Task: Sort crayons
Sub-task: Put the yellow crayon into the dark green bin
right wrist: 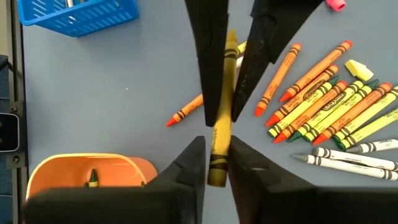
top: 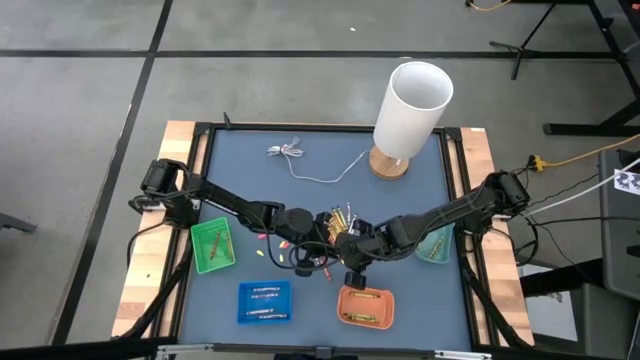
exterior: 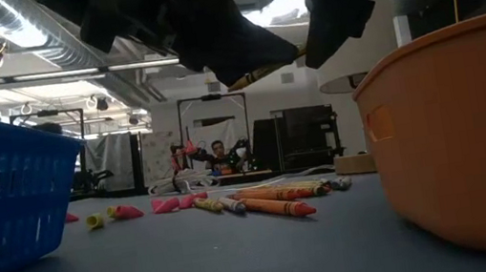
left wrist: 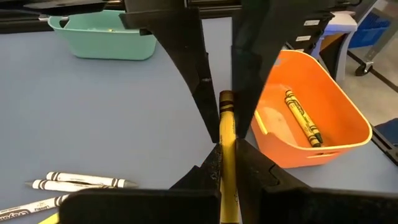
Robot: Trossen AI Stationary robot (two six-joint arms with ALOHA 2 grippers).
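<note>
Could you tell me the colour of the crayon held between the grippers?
Yellow crayon, clearest in the left wrist view.

– What sort of place is this?
– A robotics lab or workshop. The blue-topped table (top: 320, 190) stands on a bare grey concrete floor (top: 80, 110).
– What else shows it?
– Exposed ducts (exterior: 33, 23) and strip lights run overhead, dark equipment stands (exterior: 213, 126) line the back, and a seated person (exterior: 219, 154) works far behind.
</note>
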